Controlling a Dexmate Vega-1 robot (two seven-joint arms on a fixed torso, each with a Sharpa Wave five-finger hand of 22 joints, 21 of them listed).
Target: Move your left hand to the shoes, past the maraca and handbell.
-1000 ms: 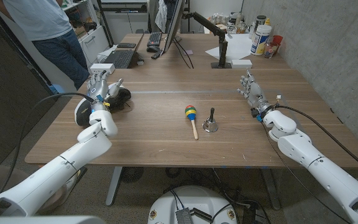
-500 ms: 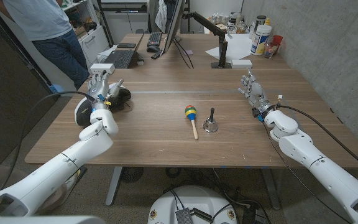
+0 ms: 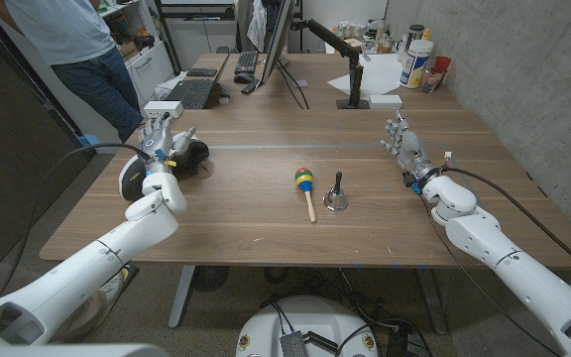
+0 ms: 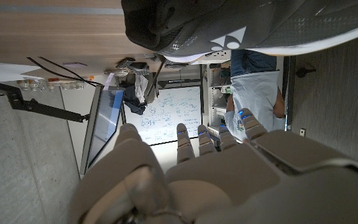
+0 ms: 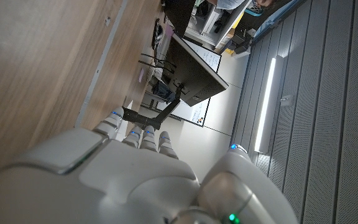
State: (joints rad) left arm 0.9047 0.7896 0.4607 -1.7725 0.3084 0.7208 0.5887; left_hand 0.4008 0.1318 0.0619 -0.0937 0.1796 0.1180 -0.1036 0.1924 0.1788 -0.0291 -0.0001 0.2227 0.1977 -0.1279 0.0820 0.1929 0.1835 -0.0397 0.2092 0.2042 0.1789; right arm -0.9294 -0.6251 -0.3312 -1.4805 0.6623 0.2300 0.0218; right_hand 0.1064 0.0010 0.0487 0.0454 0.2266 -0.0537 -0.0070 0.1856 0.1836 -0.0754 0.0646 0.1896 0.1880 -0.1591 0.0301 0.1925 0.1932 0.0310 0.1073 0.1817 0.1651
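my left hand (image 3: pixel 160 138) has its fingers (image 4: pixel 182 138) straight and a little apart, holding nothing, raised right at the black shoes (image 3: pixel 188 155) near the table's left edge; whether it touches them i cannot tell. in the left wrist view a black shoe (image 4: pixel 229 28) with a white sole lies beneath the hand. my right hand (image 3: pixel 404 148) is over the right side of the table (image 3: pixel 266 218), fingers extended and spread, nothing in them, well apart from everything. the maraca (image 3: pixel 305 185) lies mid-table, striped head away from me, handle toward me. the handbell (image 3: pixel 336 194) stands upright just beside it on the right, not touching. both sit well to the right of my left hand, nothing between hand and shoes. behind the shoes: a laptop (image 3: pixel 190 93), a keyboard (image 3: pixel 246 65), a monitor (image 3: pixel 278 40). bottles (image 3: pixel 416 58) at the far right corner. a person (image 3: pixel 82 50) stands off the far left corner.
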